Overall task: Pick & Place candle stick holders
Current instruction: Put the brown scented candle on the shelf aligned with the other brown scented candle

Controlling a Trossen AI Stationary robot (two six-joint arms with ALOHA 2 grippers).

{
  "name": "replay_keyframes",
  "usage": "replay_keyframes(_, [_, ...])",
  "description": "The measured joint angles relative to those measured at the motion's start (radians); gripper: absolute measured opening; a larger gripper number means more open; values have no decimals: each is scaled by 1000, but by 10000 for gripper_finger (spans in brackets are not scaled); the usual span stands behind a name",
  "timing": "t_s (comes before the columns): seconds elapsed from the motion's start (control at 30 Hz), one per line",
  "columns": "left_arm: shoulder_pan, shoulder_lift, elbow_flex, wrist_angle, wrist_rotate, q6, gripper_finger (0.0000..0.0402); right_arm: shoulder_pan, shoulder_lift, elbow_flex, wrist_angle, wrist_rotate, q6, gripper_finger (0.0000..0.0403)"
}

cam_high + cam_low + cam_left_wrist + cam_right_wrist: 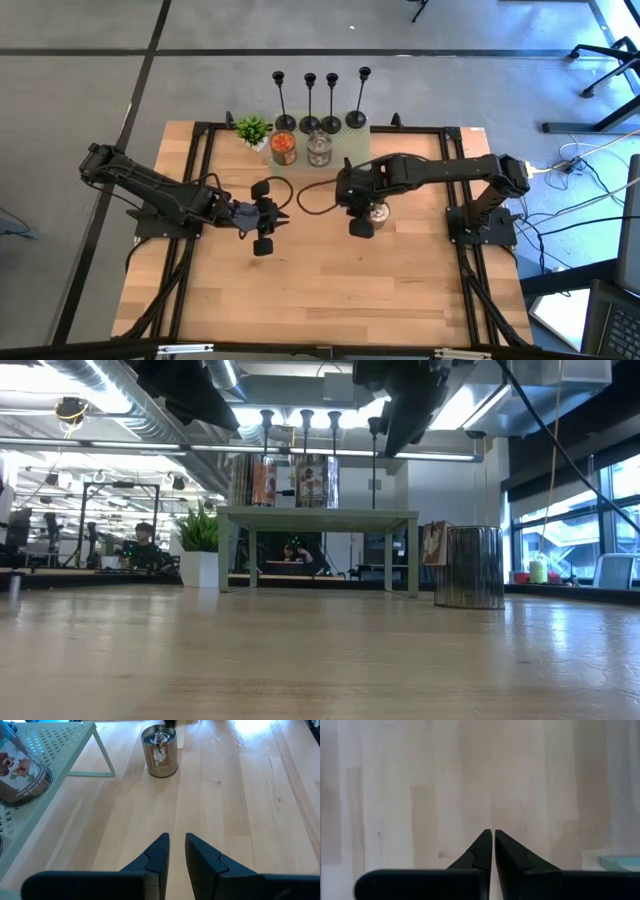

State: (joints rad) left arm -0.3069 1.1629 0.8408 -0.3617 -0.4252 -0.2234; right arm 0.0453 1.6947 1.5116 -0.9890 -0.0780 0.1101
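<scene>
Four slim black candle stick holders (320, 100) stand in a row by their disc bases on a pale green stand (345, 140) at the table's far edge. They also show in the low view (306, 422). My left gripper (272, 215) hovers over the table's middle, left of centre. It is open by a narrow gap and empty in the left wrist view (176, 845). My right gripper (355, 210) is above the table, just right of centre. It is shut and empty in the right wrist view (493, 840), pointing down at bare wood. Both are well short of the holders.
An orange-filled jar (283, 148) and a silver-filled jar (318, 150) sit on the stand in front of the holders. A small green plant (253, 130) is at the stand's left. Another silver jar (377, 212) stands on the table beside my right gripper and also shows in the left wrist view (160, 751).
</scene>
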Motion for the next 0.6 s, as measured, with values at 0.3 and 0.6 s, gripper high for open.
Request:
replay_keyframes(0.3, [0,0,0,0,0,0,58,-14,1,0,-23,-1,-23,23])
replay_keyframes(0.6, [0,0,0,-1,29,0,58,-14,4,0,-25,-1,-38,23])
